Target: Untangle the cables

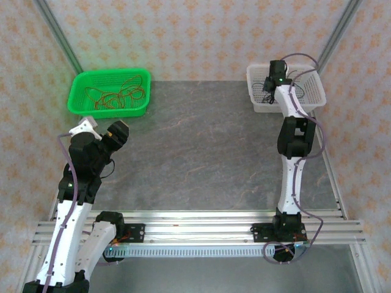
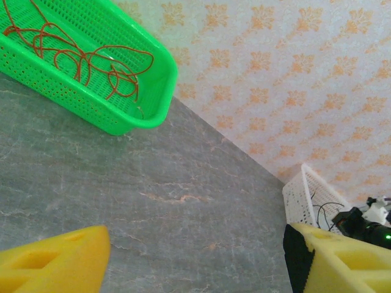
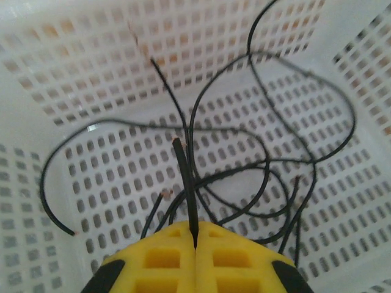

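A grey, stone-patterned table (image 1: 208,152) is seen from above, veined with paler streaks and closed in by walls (image 1: 201,36) papered in a pale ground with an orange floral motif. Slanting metal frame posts (image 1: 58,33) are set at the far corners, and a ribbed aluminium rail (image 1: 195,232) is fixed along the near edge, where the two arm bases are bolted.

At the far left corner a green perforated basket (image 1: 110,72) is placed on the table, and the red cables (image 1: 113,96) are heaped inside it in loose, overlapping loops. At the far right corner a white lattice basket (image 1: 311,85) is set.

The left gripper (image 2: 197,244) is held above the bare table just near the green basket, its yellow fingers (image 2: 55,262) spread wide apart with nothing between them.

The right gripper (image 3: 195,241) is lowered into the white basket, its fingers pressed together on a black cable (image 3: 185,183), which stands up from the seam between them. Further black cables (image 3: 263,177) are curled across the basket floor around it.
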Controlling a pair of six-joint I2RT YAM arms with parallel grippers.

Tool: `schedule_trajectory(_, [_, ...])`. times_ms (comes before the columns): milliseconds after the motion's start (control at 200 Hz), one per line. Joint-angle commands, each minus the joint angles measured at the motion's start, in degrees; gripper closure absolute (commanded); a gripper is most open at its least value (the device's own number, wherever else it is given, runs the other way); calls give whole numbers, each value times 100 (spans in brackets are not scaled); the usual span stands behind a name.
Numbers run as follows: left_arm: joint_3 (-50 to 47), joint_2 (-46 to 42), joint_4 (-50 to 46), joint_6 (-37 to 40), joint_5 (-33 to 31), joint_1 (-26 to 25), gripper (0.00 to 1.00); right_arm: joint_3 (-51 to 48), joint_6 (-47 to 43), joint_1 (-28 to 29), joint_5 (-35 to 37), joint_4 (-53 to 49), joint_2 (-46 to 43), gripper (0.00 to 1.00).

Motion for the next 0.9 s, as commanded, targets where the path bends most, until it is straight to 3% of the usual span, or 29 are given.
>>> schedule_trajectory(0, [176,-62,-133,-75,95,-37,24,-9,120,-59,-236,-223,177,95])
schedule_trajectory(270, [232,9,-252,55,-58,-34,25,41,172,-79,-155,-240,189,58])
schedule_trajectory(516, [357,151,-273,343,-374,-36,25,125,209,-87,-135,-285,-30,37])
schedule_trajectory(616, [476,342,-192,570,-623,-37,23,48,230,-87,-76,-252,-274,21])
schedule_trajectory(636, [497,389,-156,725,-671,-37,23,29,227,-87,-54,-243,-339,10])
schedule_trajectory(661, [532,453,-110,816,-757,-36,23,-7,225,-83,-20,-233,-418,6])
schedule_trajectory(726, [604,620,29,1029,-1054,-35,21,-150,213,-87,83,-178,-678,0])
schedule_trajectory(896, [326,713,1112,1587,-2015,-37,20,-1191,217,-87,317,316,-1815,0])
